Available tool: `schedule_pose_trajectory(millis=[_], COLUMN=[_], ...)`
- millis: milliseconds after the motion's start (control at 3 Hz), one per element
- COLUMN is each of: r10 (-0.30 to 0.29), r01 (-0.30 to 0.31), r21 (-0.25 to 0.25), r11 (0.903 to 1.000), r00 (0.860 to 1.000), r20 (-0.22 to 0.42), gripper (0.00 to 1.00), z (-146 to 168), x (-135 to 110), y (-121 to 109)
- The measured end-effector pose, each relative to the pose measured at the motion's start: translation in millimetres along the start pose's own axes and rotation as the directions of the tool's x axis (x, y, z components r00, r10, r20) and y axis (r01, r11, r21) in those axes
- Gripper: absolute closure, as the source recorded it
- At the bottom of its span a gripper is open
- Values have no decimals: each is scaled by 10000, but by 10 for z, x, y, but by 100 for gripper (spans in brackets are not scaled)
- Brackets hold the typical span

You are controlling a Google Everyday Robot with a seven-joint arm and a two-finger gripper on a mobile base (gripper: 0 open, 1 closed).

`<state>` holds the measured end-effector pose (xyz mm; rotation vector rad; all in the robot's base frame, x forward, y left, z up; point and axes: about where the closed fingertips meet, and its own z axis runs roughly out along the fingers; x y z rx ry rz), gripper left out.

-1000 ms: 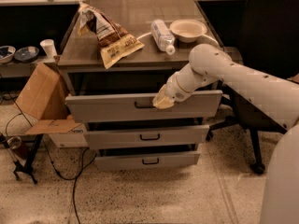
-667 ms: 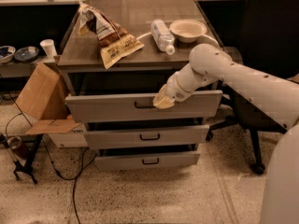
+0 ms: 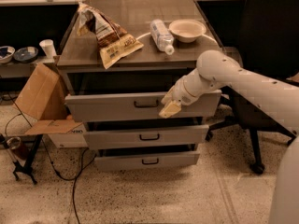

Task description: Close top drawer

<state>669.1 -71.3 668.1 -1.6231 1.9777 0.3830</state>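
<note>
Resting against the pulled-out top drawer [image 3: 112,107] beside its handle [image 3: 146,104], the gripper [image 3: 170,108], spread wide, looks ready to push straight inward.

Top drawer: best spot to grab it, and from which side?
The small bail handle at the centre of the top drawer front, approached from the front. It is the only raised part on a flat panel and runs horizontally, so jaws would likely close above and below. The gripper sits at the panel just right of it.
</note>
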Motion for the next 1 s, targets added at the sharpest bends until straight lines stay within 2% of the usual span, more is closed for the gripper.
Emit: schedule_pose_trajectory(millis=[333, 1000], r10=[444, 545], r01=[-446, -549], r21=[368, 455], r11=[9983, 9975], r00=[9990, 9985], r20=[67, 94], gripper=[0, 0], z=[0, -9], x=[139, 167], y=[-53, -2])
